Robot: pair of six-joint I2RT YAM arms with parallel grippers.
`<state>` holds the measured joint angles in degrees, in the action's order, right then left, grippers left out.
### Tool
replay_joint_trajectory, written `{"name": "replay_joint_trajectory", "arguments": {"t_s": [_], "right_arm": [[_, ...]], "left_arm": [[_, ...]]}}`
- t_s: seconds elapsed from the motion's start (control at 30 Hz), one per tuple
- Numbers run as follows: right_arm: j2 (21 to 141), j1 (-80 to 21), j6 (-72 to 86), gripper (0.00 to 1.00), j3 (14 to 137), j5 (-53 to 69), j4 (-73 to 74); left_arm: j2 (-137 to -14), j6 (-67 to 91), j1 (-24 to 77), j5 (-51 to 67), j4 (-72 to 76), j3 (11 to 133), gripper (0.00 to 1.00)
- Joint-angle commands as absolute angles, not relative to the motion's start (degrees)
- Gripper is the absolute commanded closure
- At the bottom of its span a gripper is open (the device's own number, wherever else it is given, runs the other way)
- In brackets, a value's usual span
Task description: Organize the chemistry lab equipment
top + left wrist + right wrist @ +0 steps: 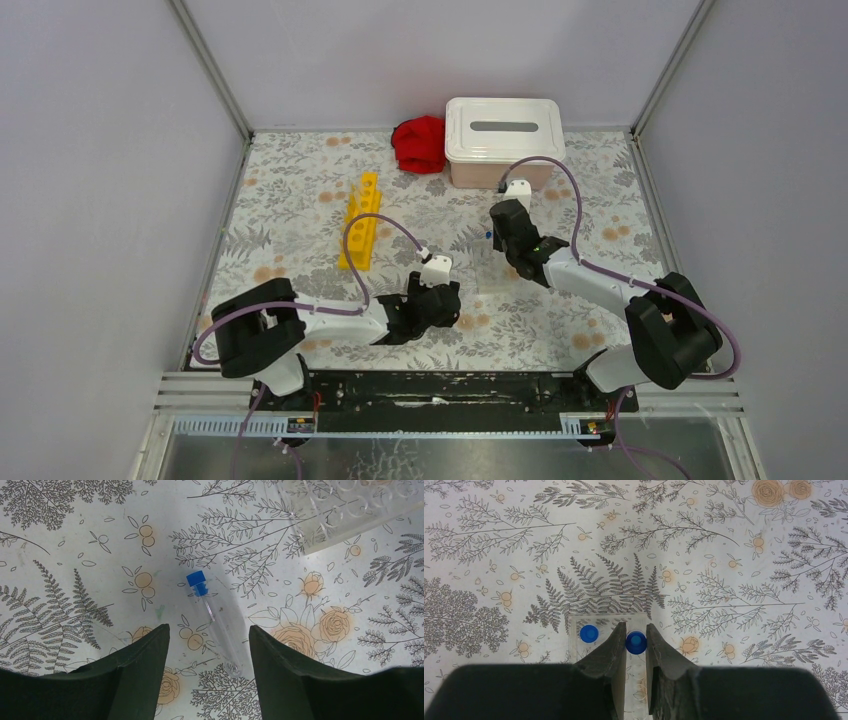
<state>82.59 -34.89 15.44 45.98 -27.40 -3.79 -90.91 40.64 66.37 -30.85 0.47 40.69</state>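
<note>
1. 2 sets of fingers are mine. My left fingers (208, 630) are spread wide and pinch nothing, low over the flower-printed table (75, 540).
2. 1 lying tube (216, 625), clear with a blue cap, rests flat on the table in the middle of the left wrist view. Its cap points to the upper left and its round end reaches the lower centre. It lies in the gap between my left fingers and touches neither.
3. In the upper right of that view sits a corner of a clear rack (340, 510) with round holes, apart from the lying tube.
4. My right fingers (635, 630) are pinching the blue cap of an upright tube (636, 643) at the lower centre of the right wrist view, where I see it from straight above.
5. That upright tube stands over the clear rack, and I cannot tell how deep it sits. Just to its left, 1 neighbour tube (589, 633) with the same blue cap stands in the rack, clear of my fingers.
6. In the top view, the yellow rack (362, 222) runs up the frame left of centre, well apart from both sets of fingers.
7. At the top centre of that view stands the pinkish bin (503, 165) under its white lid (503, 125), with a red cloth (420, 143) just beside it on the left.
</note>
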Motion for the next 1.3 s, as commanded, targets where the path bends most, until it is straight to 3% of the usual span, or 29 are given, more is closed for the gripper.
{"name": "replay_joint_trajectory", "arguments": {"t_s": [0.0,1.27], "right_arm": [[82.30,-34.36,16.08,1.00,45.31,-29.00,-5.36],[80.28,-34.23,17.85,1.00,42.41,-27.84,-4.02]], "left_arm": [[-91.58,41.39,66.09,-31.14,3.00,40.67,0.34],[-92.88,42.36,65.92,-31.30,2.99,40.79,0.35]]}}
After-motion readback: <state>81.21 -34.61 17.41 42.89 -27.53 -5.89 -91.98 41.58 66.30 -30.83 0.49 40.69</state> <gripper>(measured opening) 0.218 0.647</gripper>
